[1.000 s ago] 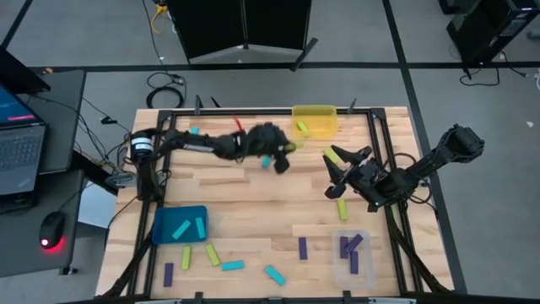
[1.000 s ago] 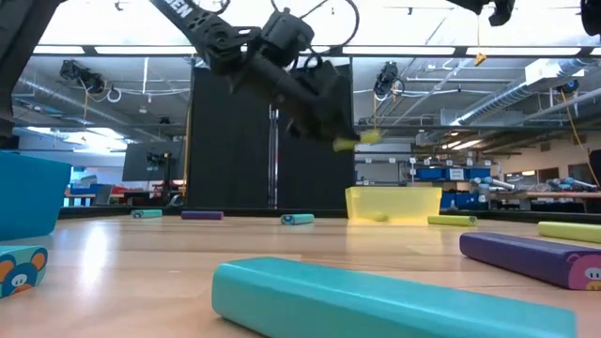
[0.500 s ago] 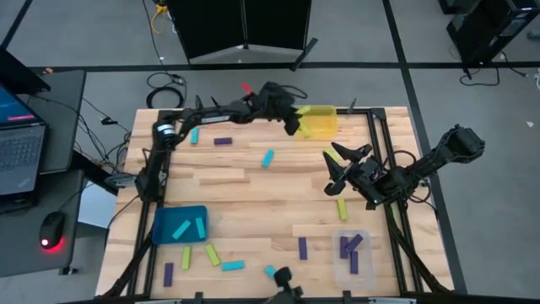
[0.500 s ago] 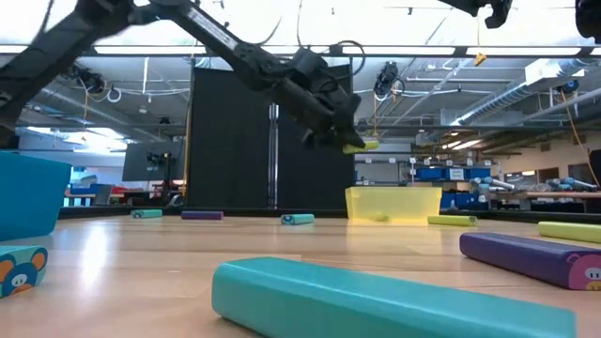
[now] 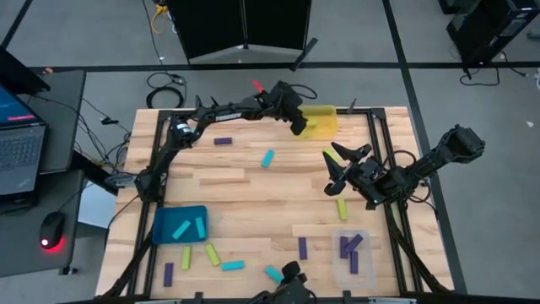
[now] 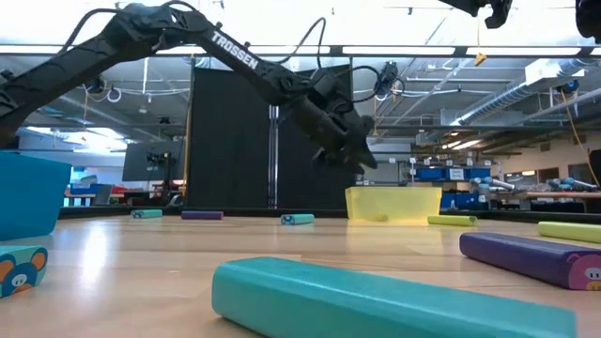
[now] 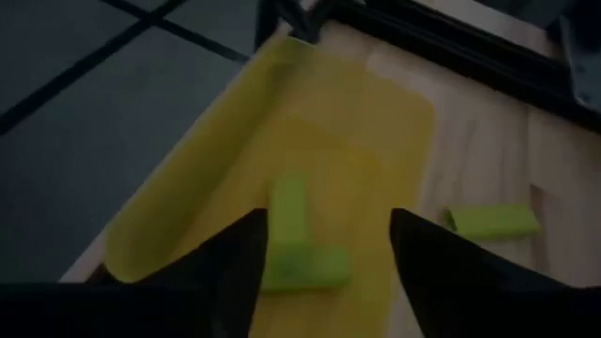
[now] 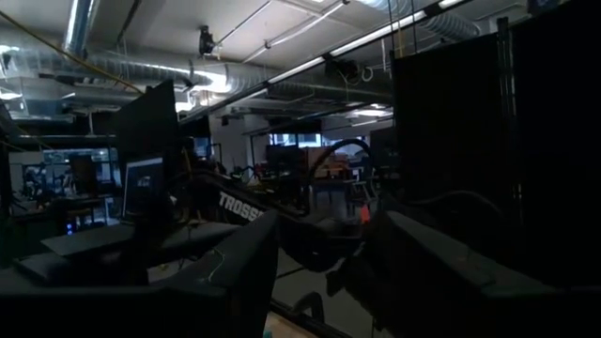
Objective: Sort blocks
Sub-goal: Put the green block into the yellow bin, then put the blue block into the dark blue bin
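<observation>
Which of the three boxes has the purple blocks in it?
The clear rectangular bin near the table's front right corner. It holds dark purple blocks. The teal bin holds cyan ones, the yellow bin yellow-green ones.

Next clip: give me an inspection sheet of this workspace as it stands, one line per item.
Surface: wooden table, black frame rails along its edges.
Job's things: yellow bin holds two yellow-green blocks; teal bin holds cyan blocks; clear bin holds purple blocks; loose blocks scattered across the table.
Clutter: nothing seen.
Grippers: left gripper above the yellow bin, open, empty; right gripper raised at the table's right side, open.
Cables: coiled cable on the floor behind the table.
Surroundings: laptop and mouse on a side desk.
</observation>
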